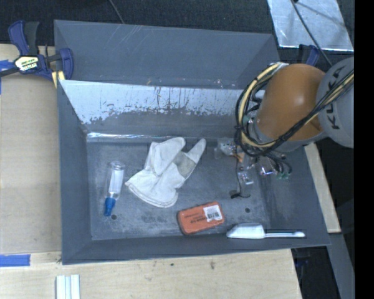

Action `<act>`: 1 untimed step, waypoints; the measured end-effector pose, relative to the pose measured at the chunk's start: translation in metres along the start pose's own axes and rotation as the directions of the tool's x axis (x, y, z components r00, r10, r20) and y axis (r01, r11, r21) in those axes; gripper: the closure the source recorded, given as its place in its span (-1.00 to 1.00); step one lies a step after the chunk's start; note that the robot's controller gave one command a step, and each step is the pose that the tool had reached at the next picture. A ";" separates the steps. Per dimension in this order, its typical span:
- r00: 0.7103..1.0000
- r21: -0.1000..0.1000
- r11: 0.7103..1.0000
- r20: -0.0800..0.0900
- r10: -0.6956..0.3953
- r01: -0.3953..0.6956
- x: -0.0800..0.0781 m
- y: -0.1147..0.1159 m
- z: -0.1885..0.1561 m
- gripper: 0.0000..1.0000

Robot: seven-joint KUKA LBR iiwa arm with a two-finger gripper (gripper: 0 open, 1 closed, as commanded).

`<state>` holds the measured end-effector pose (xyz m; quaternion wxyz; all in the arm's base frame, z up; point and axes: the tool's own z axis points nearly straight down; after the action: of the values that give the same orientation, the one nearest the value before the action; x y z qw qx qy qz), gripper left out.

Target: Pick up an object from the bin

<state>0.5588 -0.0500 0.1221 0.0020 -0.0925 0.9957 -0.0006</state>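
At three o'clock hangs the gripper (242, 187), grip unreadable, beside one each: white cloth glove (161, 170), orange block (199, 219), white brush (262, 232), blue-capped tube (113, 189).

Four loose things that can be named lie on the floor of the grey metal bin (75, 185), one of each kind. One white glove (164, 170), crumpled, lies in the middle of the floor. One small clear tube (114, 185) with a blue cap lies near the left wall. One flat orange pack (200, 219) with a white label lies close to the front edge, right of the middle. One white brush (262, 232) with a thin handle lies along the front edge, toward the front right corner. A fifth thing, one small pale bit (225, 147), lies toward the back right — too small to tell its kind
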 end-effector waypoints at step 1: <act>1.000 -0.002 1.000 -0.001 -0.005 0.005 -0.001 0.016 0.028 -1.00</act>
<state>0.5572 -0.0343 0.0944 0.0012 -0.0952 0.9955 0.0000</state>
